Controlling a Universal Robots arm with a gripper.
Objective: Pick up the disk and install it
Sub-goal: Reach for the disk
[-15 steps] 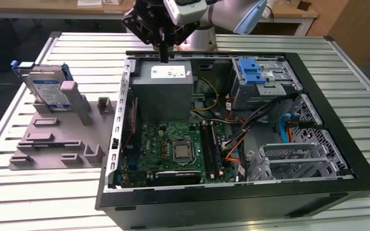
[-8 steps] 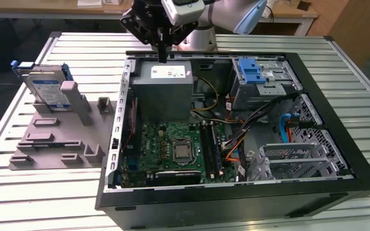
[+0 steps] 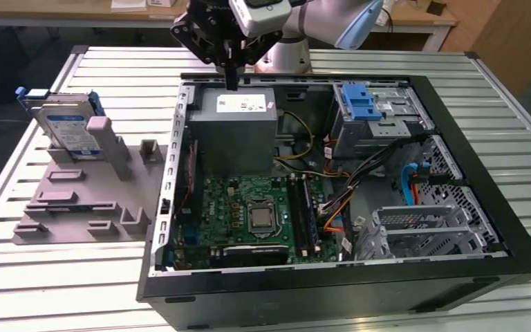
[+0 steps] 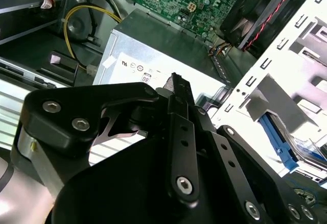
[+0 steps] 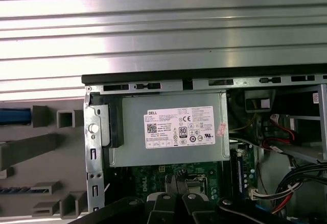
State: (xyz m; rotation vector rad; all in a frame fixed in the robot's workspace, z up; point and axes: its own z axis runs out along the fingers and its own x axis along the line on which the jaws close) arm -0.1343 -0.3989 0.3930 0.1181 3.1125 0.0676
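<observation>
The disk (image 3: 67, 126), silver with a blue-and-white label and a blue frame, stands on edge in a grey holder (image 3: 81, 200) at the exterior view's left, outside the computer case. Its blue edge (image 5: 15, 116) also appears in the first wrist view. My gripper (image 3: 232, 81) hangs over the case's far rim, above the grey metal box with a white sticker (image 3: 238, 128), well apart from the disk. The fingers (image 4: 176, 81) are shut together with nothing between them. In the first wrist view the gripper (image 5: 179, 182) points down at the green board just past the box (image 5: 173, 129).
The open black computer case (image 3: 487, 207) lies on a slatted metal table (image 3: 53, 277). Inside are the motherboard (image 3: 252, 214), cables, a drive bay with a blue latch (image 3: 362, 104) and a perforated metal cage (image 3: 422, 225).
</observation>
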